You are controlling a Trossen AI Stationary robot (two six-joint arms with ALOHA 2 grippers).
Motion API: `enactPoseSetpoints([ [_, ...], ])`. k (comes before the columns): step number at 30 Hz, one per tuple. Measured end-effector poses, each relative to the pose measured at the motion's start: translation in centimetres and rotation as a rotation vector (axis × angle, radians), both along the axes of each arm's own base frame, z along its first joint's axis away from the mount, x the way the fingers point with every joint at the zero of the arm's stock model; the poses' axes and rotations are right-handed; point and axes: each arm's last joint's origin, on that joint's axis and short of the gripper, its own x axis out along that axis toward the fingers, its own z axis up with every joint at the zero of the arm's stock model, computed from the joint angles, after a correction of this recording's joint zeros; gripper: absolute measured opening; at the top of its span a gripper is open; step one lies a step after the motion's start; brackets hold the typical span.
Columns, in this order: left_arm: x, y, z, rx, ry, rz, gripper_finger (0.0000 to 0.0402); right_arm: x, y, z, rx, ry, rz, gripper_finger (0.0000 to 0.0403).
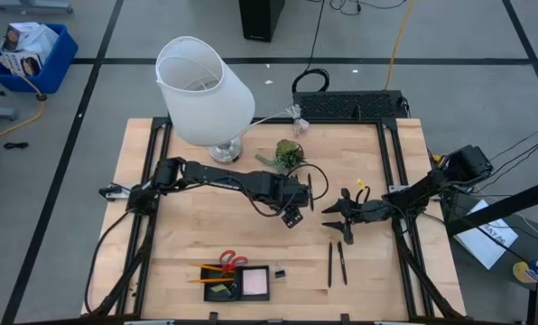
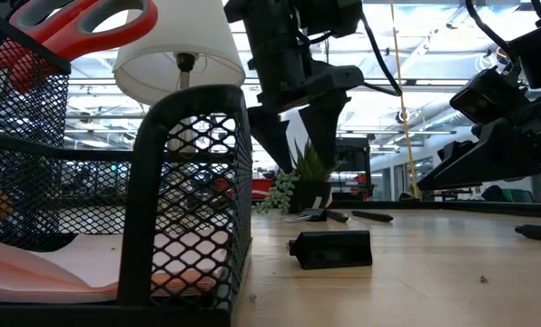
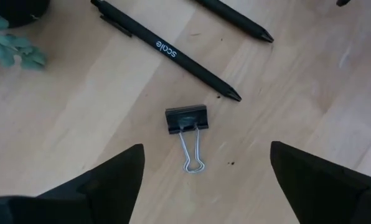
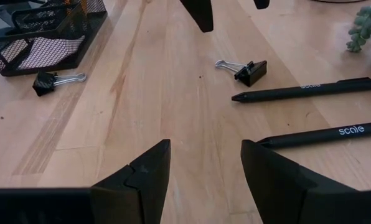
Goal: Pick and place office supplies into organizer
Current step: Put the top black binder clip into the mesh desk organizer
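Note:
A small black binder clip [image 3: 187, 119] with wire handles lies flat on the wooden table, just short of two black pens [image 3: 173, 53]. My left gripper [image 3: 207, 148] hangs open above it, pointing steeply down, one finger on each side and clear of it [image 2: 298, 127]. The black mesh organizer [image 1: 237, 280] at the near edge holds red-handled scissors [image 1: 233, 260], orange pencils and a pink sticky pad [image 1: 255, 282]. A second clip [image 1: 279, 271] lies just to the right of it. My right gripper [image 1: 341, 212] waits open at the right, low over the table [image 4: 204, 168].
A white lamp [image 1: 204, 90] and a small green plant [image 1: 290, 153] stand at the far side. A black box [image 1: 350, 106] sits at the far right edge. The two pens [image 1: 337, 262] lie near the front, right of the organizer. Bare wood spreads between the organizer and the grippers.

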Motion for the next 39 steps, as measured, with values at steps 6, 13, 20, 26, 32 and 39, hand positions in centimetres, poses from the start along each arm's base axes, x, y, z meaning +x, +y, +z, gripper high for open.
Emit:
enactPoseSetpoints([
  [6,0.1,-0.1,-0.3,-0.008,0.010,-0.012,0.0351,0.0,0.0,0.0,0.000,0.000,0.000,0.0192],
  [13,0.0,-0.5,-0.4,-0.015,0.013,-0.025,0.0351,0.0,0.0,0.0,0.000,0.000,0.000,0.0192],
  [20,0.1,-0.5,-0.4,-0.039,0.012,-0.025,0.0351,0.0,0.0,0.0,0.000,0.000,0.000,0.0192],
  [26,0.3,-0.5,-0.3,-0.040,-0.018,-0.028,0.0351,0.0,0.0,0.0,0.000,0.000,0.000,0.0192],
  [32,0.4,-0.5,-0.3,-0.035,-0.028,-0.038,0.0351,0.0,0.0,0.0,0.000,0.000,0.000,0.0192],
  [39,0.8,-0.2,-1.3,-0.044,-0.017,-0.036,0.0351,0.0,0.0,0.0,0.000,0.000,0.000,0.0192],
])
